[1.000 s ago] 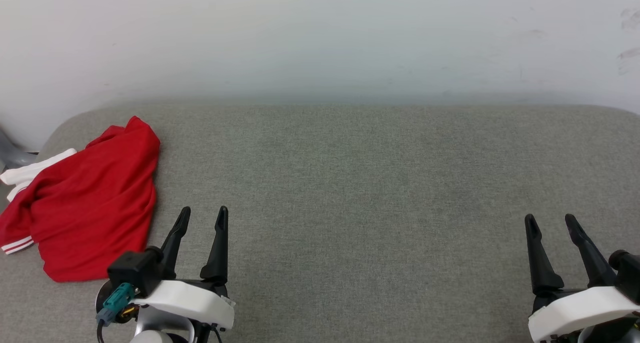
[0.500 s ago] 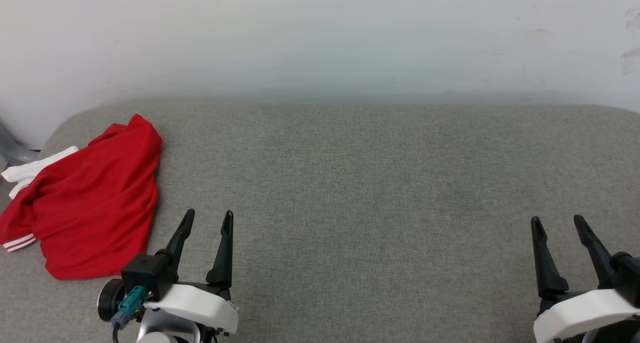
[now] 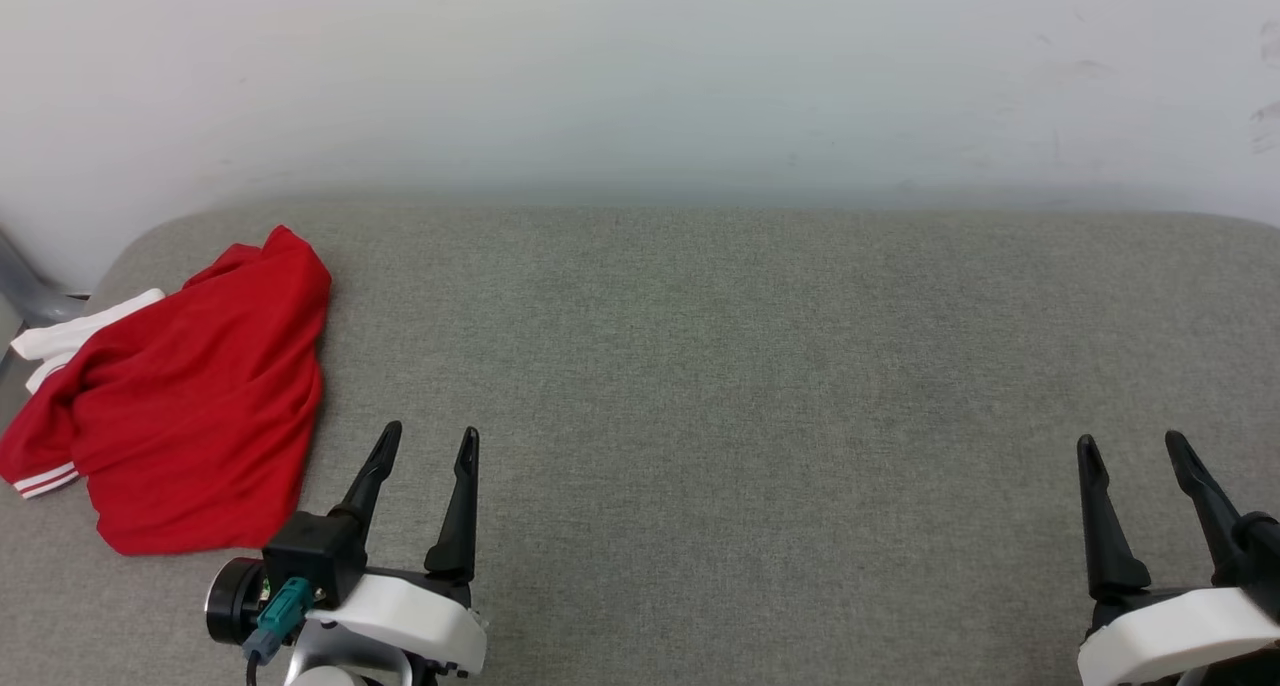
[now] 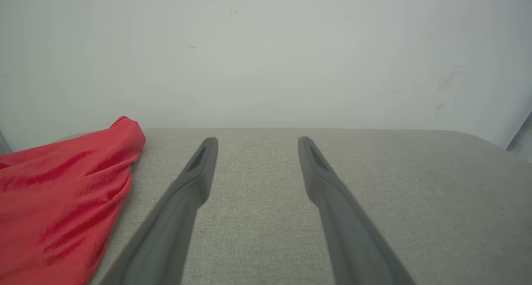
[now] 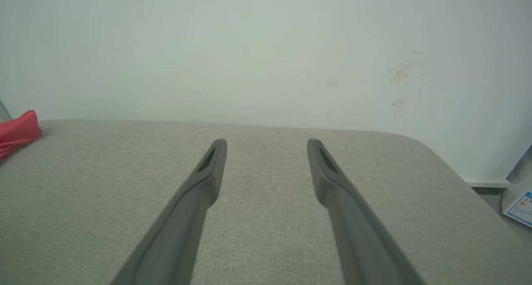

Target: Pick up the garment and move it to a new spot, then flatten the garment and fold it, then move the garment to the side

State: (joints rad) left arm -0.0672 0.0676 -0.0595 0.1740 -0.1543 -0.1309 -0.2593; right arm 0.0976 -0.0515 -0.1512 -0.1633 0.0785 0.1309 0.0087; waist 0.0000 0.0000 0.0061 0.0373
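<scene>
Lying bunched at L end of cushion (image 3: 700, 366): red garment (image 3: 190, 396); far-R label (image 5: 519, 208) unreadable.

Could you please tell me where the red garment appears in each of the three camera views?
Head view: the garment lies crumpled at the left edge, left of the left gripper.
Left wrist view: the garment is in the lower left corner.
Right wrist view: the garment is a small red patch at the far left edge.
Shared landmark: the grey cushion meeting the white wall.
</scene>
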